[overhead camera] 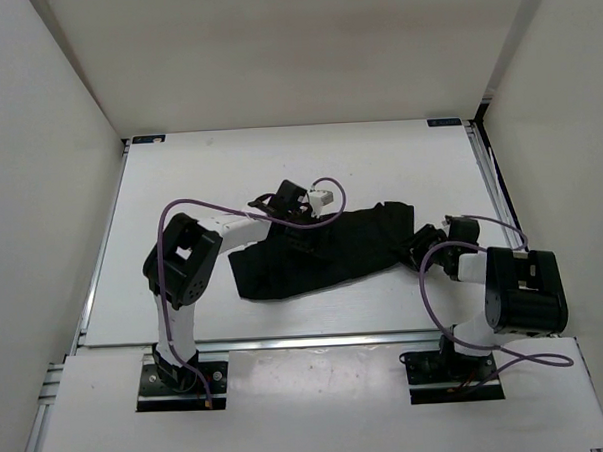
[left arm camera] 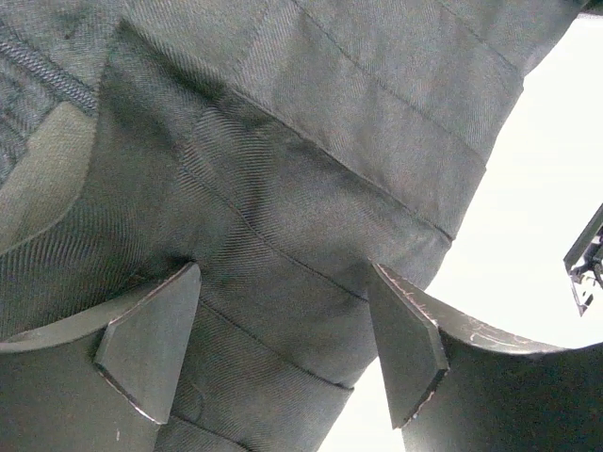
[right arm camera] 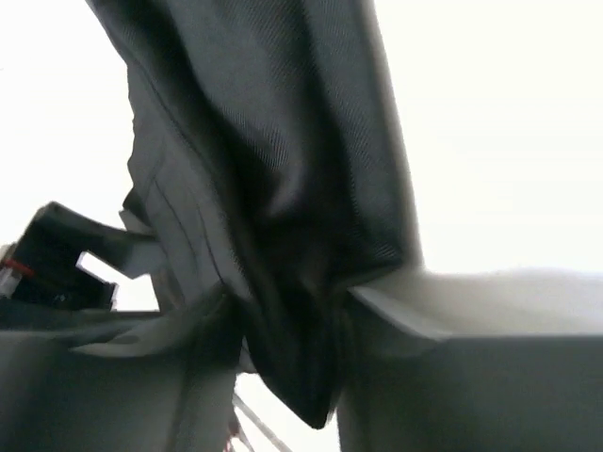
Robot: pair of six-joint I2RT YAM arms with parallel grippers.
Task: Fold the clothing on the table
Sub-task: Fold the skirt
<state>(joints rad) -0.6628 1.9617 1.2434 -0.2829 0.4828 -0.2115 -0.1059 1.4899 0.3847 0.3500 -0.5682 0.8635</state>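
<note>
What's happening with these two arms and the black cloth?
Both arms are working on the clothing, which lies mostly flat in the middle of the table. The right pincer pinches a bunch of fabric at the right end. The left pincer is open, its fingers spread over the left half and gripping nothing. No neat fold shows yet.

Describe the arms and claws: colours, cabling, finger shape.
Left arm and right arm: black joint housings, white links, black bases. A purple cable runs along each. White connector at the left wrist. Left claw and right claw: flat wedge-shaped fingers, dark grey with paler edges.
</note>
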